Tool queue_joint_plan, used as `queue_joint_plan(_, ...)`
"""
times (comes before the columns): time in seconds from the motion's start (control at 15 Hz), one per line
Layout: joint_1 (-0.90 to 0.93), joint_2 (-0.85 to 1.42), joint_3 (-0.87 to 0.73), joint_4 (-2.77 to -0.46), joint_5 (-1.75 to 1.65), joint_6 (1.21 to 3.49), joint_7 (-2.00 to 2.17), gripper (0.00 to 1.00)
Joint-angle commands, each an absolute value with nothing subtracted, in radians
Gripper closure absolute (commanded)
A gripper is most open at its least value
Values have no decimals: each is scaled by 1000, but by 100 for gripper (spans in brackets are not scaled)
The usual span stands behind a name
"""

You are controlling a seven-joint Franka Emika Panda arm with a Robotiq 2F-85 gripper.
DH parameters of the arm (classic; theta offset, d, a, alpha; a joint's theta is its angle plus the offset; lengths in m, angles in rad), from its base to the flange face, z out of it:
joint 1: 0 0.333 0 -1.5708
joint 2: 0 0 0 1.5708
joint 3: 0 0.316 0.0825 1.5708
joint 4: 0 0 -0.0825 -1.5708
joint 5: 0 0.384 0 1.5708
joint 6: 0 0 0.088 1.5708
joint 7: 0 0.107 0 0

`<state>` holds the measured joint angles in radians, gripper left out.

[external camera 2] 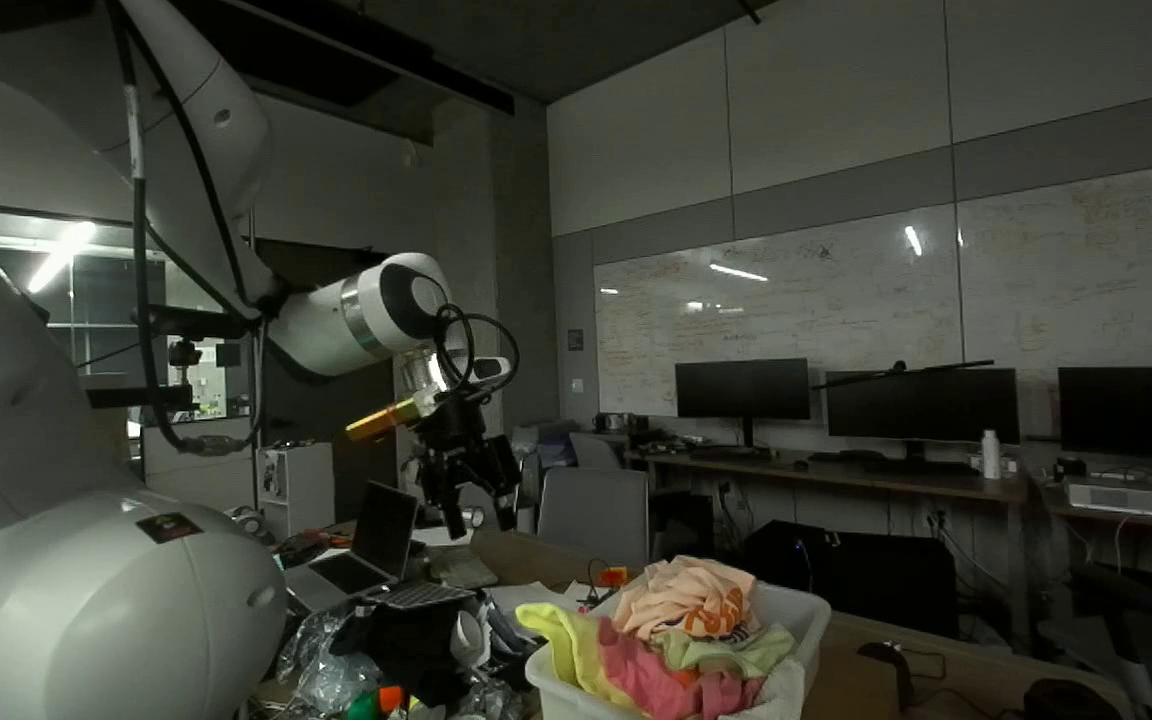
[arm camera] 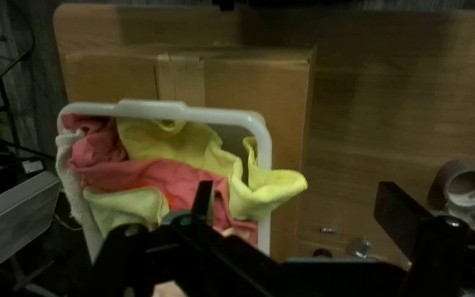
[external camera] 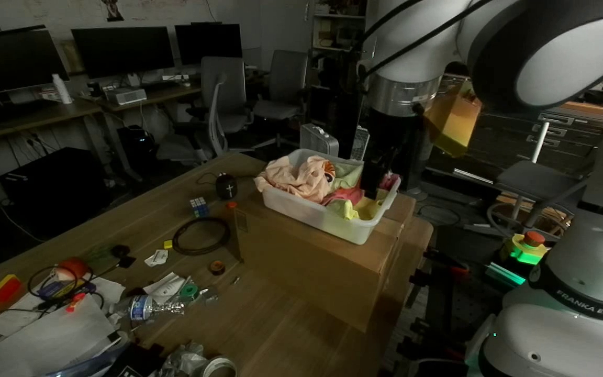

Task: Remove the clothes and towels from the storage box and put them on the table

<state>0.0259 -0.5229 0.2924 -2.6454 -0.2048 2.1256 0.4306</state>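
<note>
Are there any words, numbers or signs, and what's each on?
"FRANKA EMIKA" on the black band around the robot arm.
A white cross-like sign on the round black gadget.
Too small or blurred to read: orange letters on the peach cloth, handwriting on the whiteboard, bottle label, arm sticker.
Cut off: white print on the black object.
No readable numbers.

Robot arm (external camera 2: 26,470), 1, white: bent, forearm (external camera 2: 233,150) sloping down to wrist (external camera 2: 376,308), white and black. Gripper (external camera 2: 482,525), 1, black: angled downward in an exterior view; 2 fingers (arm camera: 402,218), spread well apart in the wrist view.
</note>
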Motion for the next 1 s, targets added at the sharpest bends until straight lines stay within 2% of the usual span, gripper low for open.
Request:
queue_joint_plan(0.0, -37, -467, 267, -2603, -298, 2264, 479, 0)
queue_joint_plan(0.53, -86, -192, 167, -2487, -322, 2486, 382, 0)
queue_joint_plan(0.93, -86, -21, 90, -2404, -384, 2521, 427, 0)
